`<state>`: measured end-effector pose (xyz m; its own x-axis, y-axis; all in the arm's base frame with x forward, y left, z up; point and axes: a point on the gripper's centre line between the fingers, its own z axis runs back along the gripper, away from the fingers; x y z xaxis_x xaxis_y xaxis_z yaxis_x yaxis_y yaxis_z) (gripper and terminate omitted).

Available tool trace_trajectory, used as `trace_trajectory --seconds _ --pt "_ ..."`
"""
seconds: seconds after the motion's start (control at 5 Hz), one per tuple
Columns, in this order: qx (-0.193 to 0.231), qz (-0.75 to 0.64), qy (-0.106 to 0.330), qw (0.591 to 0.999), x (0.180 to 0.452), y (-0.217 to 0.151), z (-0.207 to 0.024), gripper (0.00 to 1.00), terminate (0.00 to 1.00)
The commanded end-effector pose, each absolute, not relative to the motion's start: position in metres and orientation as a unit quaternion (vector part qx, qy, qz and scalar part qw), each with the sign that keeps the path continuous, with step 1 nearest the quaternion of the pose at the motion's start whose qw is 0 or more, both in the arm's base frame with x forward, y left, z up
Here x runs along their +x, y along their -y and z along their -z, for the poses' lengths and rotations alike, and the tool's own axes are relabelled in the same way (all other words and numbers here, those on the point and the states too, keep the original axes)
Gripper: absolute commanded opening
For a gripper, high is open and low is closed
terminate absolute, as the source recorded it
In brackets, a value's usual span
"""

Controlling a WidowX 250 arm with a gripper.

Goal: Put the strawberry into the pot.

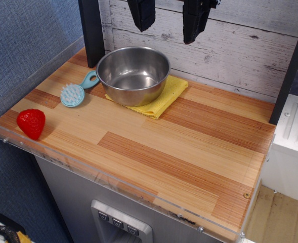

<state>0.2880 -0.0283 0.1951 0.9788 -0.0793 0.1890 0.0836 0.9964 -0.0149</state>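
The strawberry (31, 123) is a small glossy red toy lying on the wooden tabletop (189, 147) at the near left corner. The pot (133, 74) is a round shiny steel vessel, empty, standing at the back of the table on a yellow cloth (164, 98). My gripper (169, 23) hangs at the top of the view, above and to the right of the pot, far from the strawberry. Its two dark fingers (141, 14) stand wide apart and hold nothing.
A light blue brush (76, 91) lies just left of the pot, its handle touching the pot's side. A dark post (92, 30) stands behind the pot. A clear plastic lip (113, 177) edges the table's front and left. A white plank wall (240, 45) backs the table.
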Motion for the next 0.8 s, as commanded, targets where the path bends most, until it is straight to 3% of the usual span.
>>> trace_trajectory --seconds 0.0,0.4,0.6 --pt "-0.011 0.041 0.095 0.995 0.288 0.028 -0.195 1.0 0.0" --pt "-0.022 0.009 0.098 0.995 0.269 -0.005 -0.198 1.0 0.0" --pt "-0.028 -0.008 0.093 0.995 0.247 -0.032 -0.198 1.0 0.0"
